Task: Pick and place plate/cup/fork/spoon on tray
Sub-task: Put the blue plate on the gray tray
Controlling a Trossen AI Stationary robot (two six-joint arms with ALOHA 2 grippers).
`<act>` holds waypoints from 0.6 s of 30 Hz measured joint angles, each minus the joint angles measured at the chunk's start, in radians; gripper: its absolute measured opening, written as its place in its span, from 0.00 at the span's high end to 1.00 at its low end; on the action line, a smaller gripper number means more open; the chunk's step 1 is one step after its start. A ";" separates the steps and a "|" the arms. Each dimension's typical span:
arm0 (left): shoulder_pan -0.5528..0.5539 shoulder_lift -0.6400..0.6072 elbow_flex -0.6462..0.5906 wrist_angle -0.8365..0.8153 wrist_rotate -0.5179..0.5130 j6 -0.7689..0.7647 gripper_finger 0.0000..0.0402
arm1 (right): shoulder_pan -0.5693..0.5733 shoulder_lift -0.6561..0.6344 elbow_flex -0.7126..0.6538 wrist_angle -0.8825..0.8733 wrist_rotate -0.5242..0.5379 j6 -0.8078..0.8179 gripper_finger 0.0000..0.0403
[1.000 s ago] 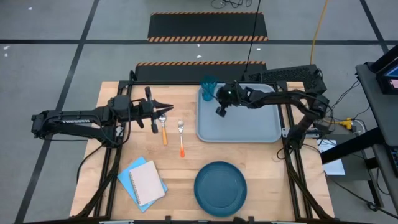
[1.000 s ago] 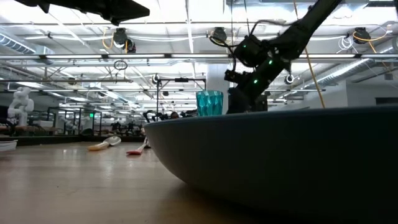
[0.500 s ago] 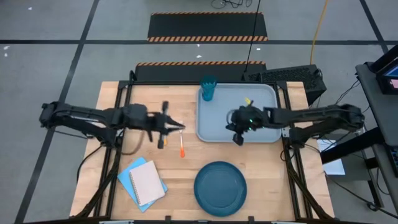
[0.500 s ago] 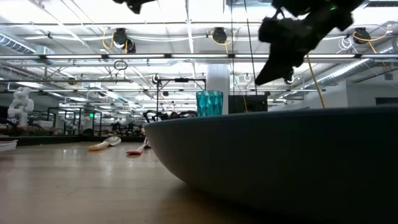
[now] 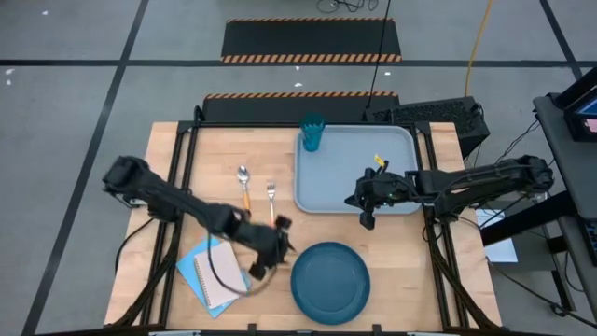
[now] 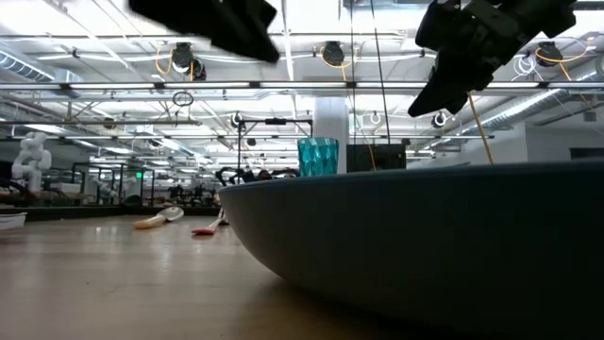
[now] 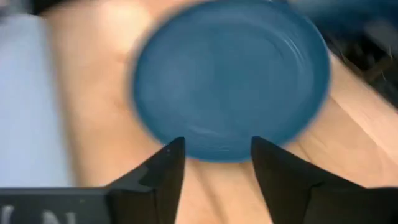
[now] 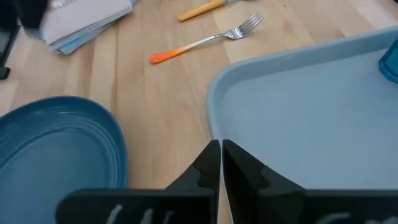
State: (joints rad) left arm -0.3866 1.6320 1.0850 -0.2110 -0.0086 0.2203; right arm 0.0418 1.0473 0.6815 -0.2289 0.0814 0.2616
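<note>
The dark teal plate (image 5: 330, 282) lies flat on the table near its front edge. My left gripper (image 5: 280, 245) hovers just left of it, open; in the left wrist view the left gripper (image 7: 214, 152) points slanting down at the plate (image 7: 230, 74), with nothing between the fingers. The teal cup (image 5: 312, 133) stands upright in the far left corner of the grey-blue tray (image 5: 354, 177). Spoon (image 5: 243, 182) and fork (image 5: 271, 194) lie side by side on the wood left of the tray. My right gripper (image 5: 367, 217) is shut and empty above the tray's near edge (image 8: 249, 106).
A blue and a white notebook (image 5: 210, 275) lie at the near left, partly under my left arm. The right wrist view shows the fork (image 8: 205, 40), the plate (image 8: 59, 149) and the notebooks (image 8: 87, 18). A black keyboard (image 5: 429, 114) sits beyond the tray's far right corner.
My left gripper has swung from beside the spoon and fork toward the table's near edge and the plate, tipping downward; its fingers, together before, now stand apart. My right gripper has drawn away from the cup toward the tray's near edge, staying shut. The cup stays on the tray.
</note>
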 joint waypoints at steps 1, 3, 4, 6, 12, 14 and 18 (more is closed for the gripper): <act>-0.018 0.033 0.009 -0.001 0.000 0.018 0.48 | 0.000 0.000 0.000 0.006 -0.001 0.006 0.97; -0.050 0.091 0.028 0.005 0.000 0.065 0.45 | 0.000 0.000 0.000 0.025 -0.004 0.023 0.97; -0.063 0.117 0.038 0.003 0.000 0.089 0.44 | 0.001 0.000 0.000 0.038 -0.004 0.031 0.97; -0.084 0.171 0.063 0.004 0.000 0.143 0.44 | 0.007 0.000 0.000 0.051 -0.003 0.043 0.97; -0.119 0.300 0.152 0.007 -0.023 0.275 0.43 | 0.041 0.000 0.000 0.087 -0.004 0.041 0.97; -0.122 0.339 0.169 0.003 -0.026 0.322 0.43 | 0.052 0.000 0.000 0.089 -0.004 0.035 0.97; -0.128 0.380 0.181 0.004 -0.027 0.405 0.44 | 0.066 0.000 0.000 0.086 -0.005 0.023 0.97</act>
State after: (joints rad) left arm -0.5144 2.0117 1.2663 -0.2073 -0.0353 0.6258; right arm 0.1081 1.0473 0.6815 -0.1432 0.0765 0.2842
